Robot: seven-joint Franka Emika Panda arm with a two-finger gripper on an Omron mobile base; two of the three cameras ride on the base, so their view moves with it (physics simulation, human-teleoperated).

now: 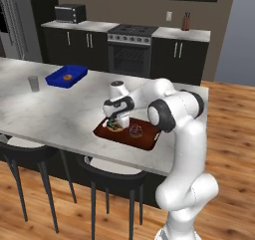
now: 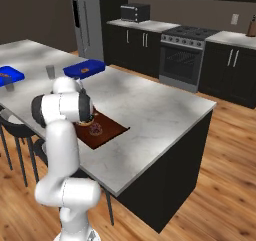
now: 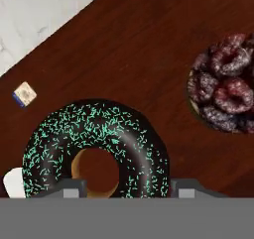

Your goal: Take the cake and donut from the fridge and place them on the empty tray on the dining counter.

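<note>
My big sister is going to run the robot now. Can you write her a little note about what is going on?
Gripper: jaws open above the donut, low over the tray.
Donut: lying flat on the tray. Cake: on the tray beside it, apart from it.
Tray: on the dining counter.
Done: both treats are on the tray.
Left: lift the arm up and away.

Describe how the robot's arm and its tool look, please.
The arm is glossy white, built of rounded, thick segments with dark grey joint bands. The tool has a white body with a dark section and two small dark fingers. No cables or markings are visible.
</note>
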